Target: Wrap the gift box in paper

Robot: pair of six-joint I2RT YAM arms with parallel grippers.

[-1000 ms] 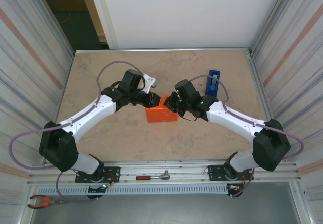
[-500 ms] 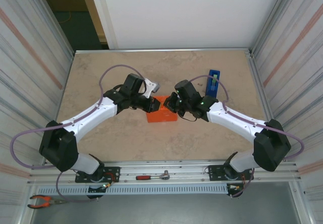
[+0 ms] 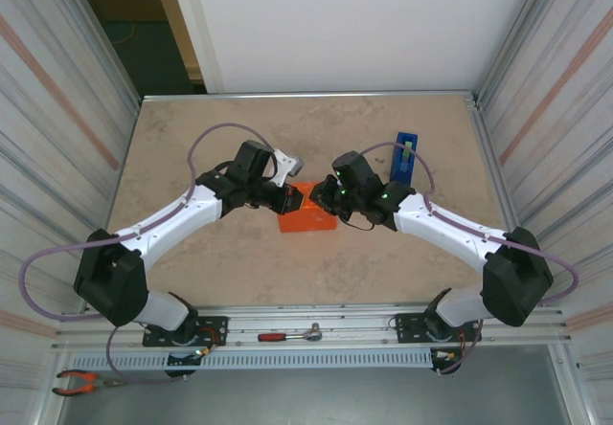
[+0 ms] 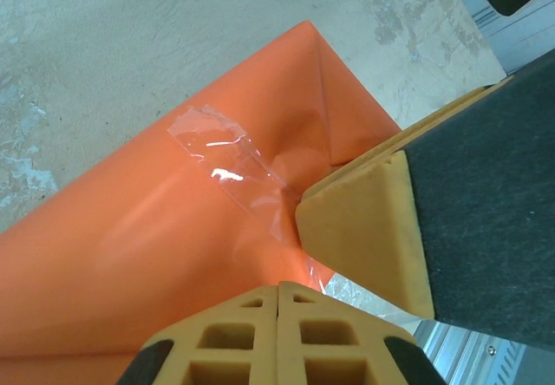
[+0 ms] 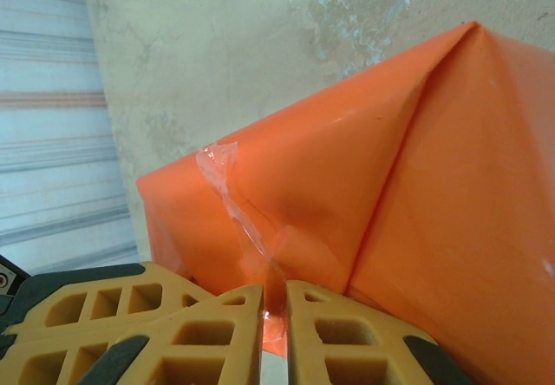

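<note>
The gift box lies mid-table, fully skinned in the orange paper, which is folded into flat triangular flaps. A strip of clear tape crosses a fold. My left gripper is over the middle of the box, its fingertips shut together just above the paper with nothing between them. My right gripper is also near the middle. Its jaws stand a narrow slit apart, and the crinkled tape runs down into that slit. One right finger presses by the tape's end.
A blue tape dispenser stands upright behind the right arm. Corrugated walls close in both sides of the table. A small red-handled tool and pliers lie on the rail in front of the arm bases.
My left gripper has moved down a little over the box and closed fully. The right gripper's jaws have parted a little. The box has stayed in place.
</note>
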